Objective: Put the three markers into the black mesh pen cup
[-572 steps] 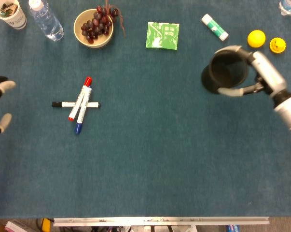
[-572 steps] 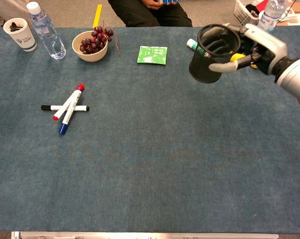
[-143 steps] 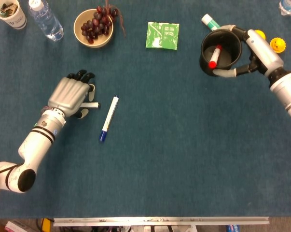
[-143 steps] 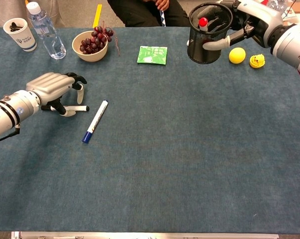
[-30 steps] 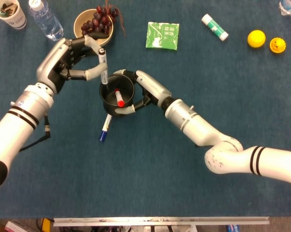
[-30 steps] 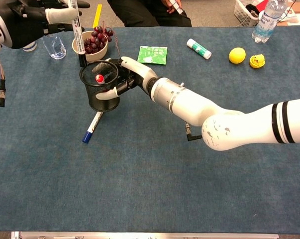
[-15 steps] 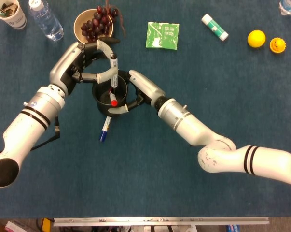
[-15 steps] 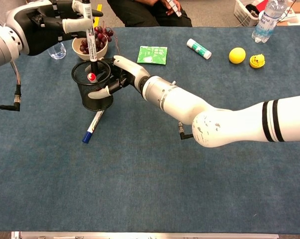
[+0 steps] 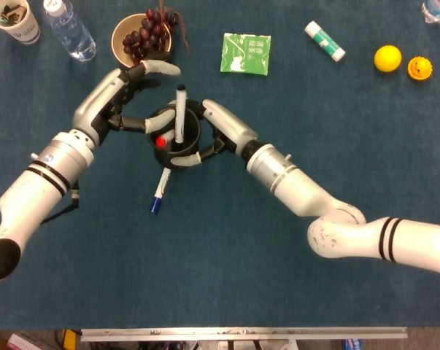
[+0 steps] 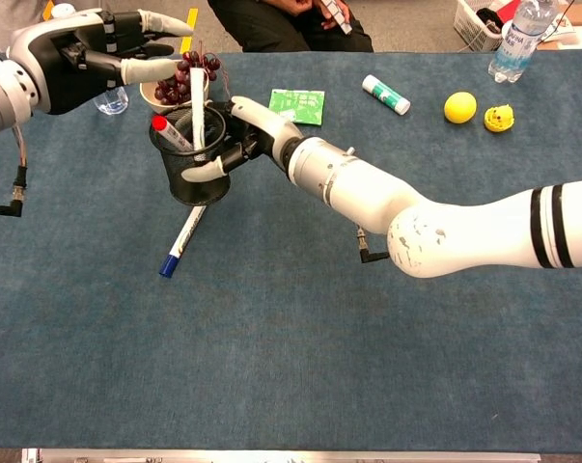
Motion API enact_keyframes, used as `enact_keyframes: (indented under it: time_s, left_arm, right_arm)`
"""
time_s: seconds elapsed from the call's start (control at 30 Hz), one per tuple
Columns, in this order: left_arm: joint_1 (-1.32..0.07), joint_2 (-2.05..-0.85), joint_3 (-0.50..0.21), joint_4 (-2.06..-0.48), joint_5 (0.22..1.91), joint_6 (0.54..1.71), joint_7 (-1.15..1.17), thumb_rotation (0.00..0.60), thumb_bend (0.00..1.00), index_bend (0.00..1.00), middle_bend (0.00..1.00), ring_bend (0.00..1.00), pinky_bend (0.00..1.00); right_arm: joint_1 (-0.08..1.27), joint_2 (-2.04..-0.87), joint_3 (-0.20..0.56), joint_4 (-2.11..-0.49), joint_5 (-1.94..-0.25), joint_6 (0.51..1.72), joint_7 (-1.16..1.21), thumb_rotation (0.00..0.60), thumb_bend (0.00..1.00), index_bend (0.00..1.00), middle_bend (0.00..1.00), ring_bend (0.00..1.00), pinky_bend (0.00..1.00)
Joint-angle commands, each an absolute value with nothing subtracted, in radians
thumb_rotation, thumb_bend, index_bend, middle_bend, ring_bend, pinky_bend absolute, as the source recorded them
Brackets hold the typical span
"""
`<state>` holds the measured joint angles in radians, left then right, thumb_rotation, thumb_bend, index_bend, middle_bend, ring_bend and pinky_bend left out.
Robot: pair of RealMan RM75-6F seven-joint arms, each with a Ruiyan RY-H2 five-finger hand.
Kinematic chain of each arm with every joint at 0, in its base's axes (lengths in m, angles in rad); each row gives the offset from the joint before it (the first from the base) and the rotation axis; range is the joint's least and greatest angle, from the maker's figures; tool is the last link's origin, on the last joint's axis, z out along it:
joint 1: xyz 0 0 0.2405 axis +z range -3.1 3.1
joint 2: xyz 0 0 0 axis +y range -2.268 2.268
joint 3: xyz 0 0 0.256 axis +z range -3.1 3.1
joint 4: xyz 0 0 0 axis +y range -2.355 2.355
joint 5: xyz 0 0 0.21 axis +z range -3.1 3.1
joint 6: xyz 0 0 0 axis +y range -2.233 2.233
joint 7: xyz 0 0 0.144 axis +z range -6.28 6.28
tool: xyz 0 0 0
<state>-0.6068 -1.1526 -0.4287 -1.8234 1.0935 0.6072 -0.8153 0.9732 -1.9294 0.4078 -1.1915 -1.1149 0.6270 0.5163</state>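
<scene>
Right hand (image 9: 205, 138) grips the black mesh pen cup (image 10: 190, 157), a finger curled across the front wall and others behind the rim, holding it upright above the blue counter (image 10: 300, 338) (whether the base touches the cloth cannot be told). Two markers stand inside: a red-capped marker (image 10: 168, 134) leaning toward the left, and a white marker (image 10: 198, 118) poking straight up past the rim. Left hand (image 10: 88, 53) is released, fingers spread with nothing in them, beside and just above the cup's far-left edge. Blue-capped marker (image 10: 180, 243) lies on the counter, partly under the cup and slanting down-left. Behind the cup sit a bowl of grapes (image 9: 141, 41), a water bottle (image 9: 70, 29) and a green packet (image 9: 245, 53).
</scene>
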Motion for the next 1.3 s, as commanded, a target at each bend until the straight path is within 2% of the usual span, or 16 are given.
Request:
enact_keyframes:
  time_s: [0.03, 0.4, 0.67, 0.9, 1.2, 1.3]
  left_arm:
    - [-0.592, -1.122, -0.418, -1.811, 1.145, 0.600, -0.821, 0.600, 0.30, 0.23, 0.04, 0.00, 0.09]
    - [-0.555, -1.035, -0.364, -1.760, 1.240, 0.603, -0.825, 0.600, 0.30, 0.24, 0.04, 0.00, 0.09]
    - [-0.538, -1.025, -0.288, -1.740, 1.259, 0.660, -0.684, 0.600, 0.30, 0.31, 0.07, 0.00, 0.09]
    - [-0.559, -1.084, -0.217, -1.766, 1.192, 0.720, -0.419, 0.600, 0.30, 0.35, 0.09, 0.00, 0.10]
    - [-0.613, -1.193, -0.158, -1.797, 1.072, 0.785, -0.132, 0.600, 0.30, 0.35, 0.09, 0.00, 0.10]
    - [-0.638, -1.270, -0.122, -1.778, 1.063, 0.839, 0.028, 0.600, 0.30, 0.35, 0.09, 0.00, 0.10]
  right_arm:
    - [0.954, -1.894, 0.402, -1.224, -1.119, 0.631, 0.512, 0.600, 0.36, 0.52, 0.45, 0.34, 0.29]
    - [0.858, -1.673, 0.365, -1.366, -1.171, 0.650, 0.511, 0.600, 0.36, 0.52, 0.45, 0.34, 0.29]
    - [0.783, -1.515, 0.352, -1.456, -1.225, 0.694, 0.557, 0.600, 0.36, 0.52, 0.45, 0.34, 0.29]
    - [0.744, -1.422, 0.346, -1.489, -1.241, 0.725, 0.583, 0.600, 0.36, 0.52, 0.45, 0.34, 0.29]
    - [0.726, -1.382, 0.343, -1.502, -1.243, 0.748, 0.609, 0.600, 0.36, 0.52, 0.45, 0.34, 0.29]
    - [0.717, -1.370, 0.338, -1.507, -1.245, 0.757, 0.615, 0.600, 0.36, 0.52, 0.45, 0.34, 0.29]
